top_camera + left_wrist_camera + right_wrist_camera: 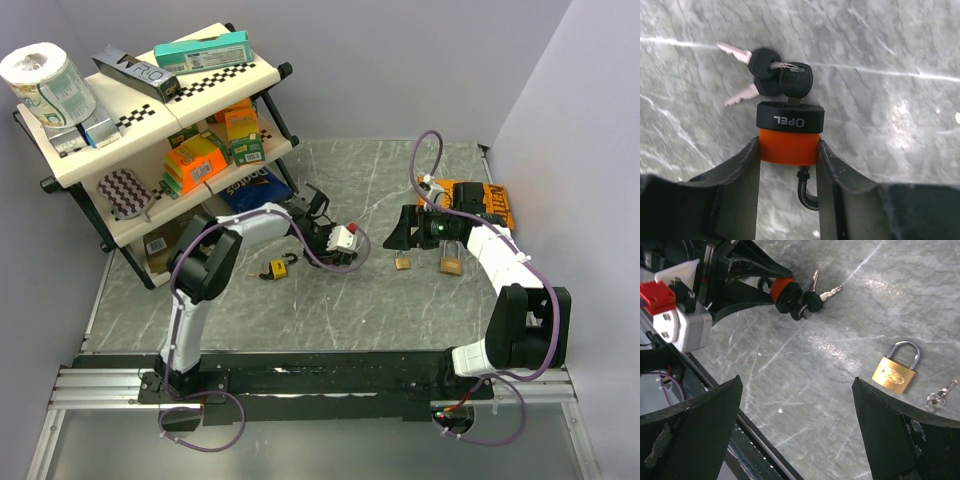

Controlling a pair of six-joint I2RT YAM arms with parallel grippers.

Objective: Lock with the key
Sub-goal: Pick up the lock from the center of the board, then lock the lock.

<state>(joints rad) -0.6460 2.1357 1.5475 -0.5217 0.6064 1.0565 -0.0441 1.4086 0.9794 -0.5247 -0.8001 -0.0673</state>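
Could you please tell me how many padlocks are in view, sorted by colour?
Orange padlock: 1
Yellow padlock: 1
Brass padlocks: 2
Total: 4

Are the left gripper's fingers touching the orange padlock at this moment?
Touching. In the left wrist view, both fingers of the left gripper lie flush against the sides of the orange padlock, with no gap on either side.
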